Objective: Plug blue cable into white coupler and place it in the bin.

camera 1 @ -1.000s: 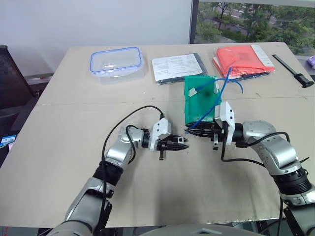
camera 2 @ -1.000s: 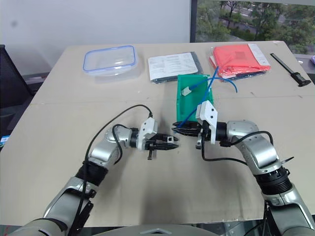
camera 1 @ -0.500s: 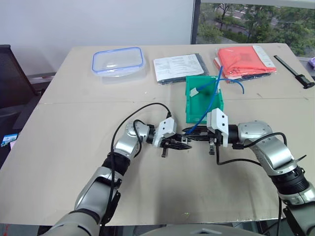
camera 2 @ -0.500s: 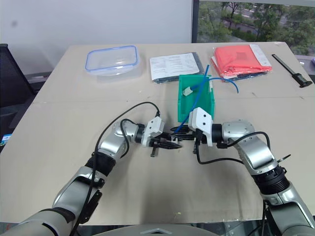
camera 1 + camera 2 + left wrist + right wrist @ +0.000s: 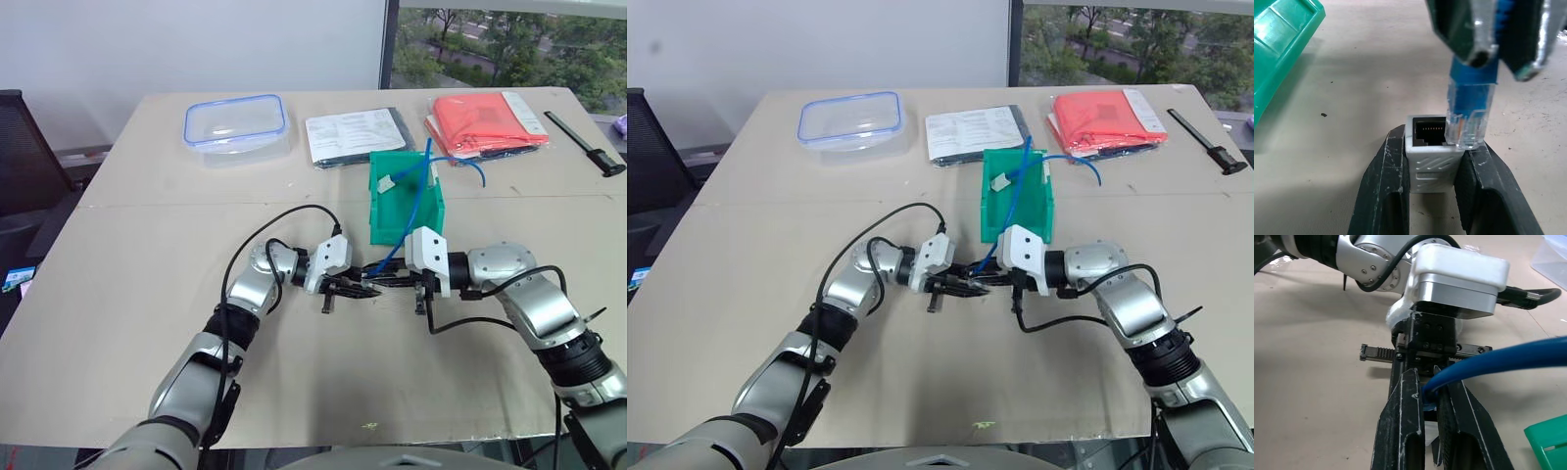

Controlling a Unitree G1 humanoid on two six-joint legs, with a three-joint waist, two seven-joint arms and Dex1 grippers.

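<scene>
Half the white coupler (image 5: 1432, 156) behind fingers (image 5: 1382, 196)

A broad beige table (image 5: 118, 323) made of two butted tops stands against a plain white wall (image 5: 196, 44). At the far right, a window (image 5: 509, 44) looks onto green trees. A dark chair (image 5: 24, 147) sits at the table's left edge.

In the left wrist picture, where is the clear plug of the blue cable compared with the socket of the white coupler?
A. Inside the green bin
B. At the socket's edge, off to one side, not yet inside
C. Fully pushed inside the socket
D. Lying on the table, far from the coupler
B: the clear plug held by the right gripper overlaps one edge of the white coupler, whose dark socket is still open to view.
</scene>
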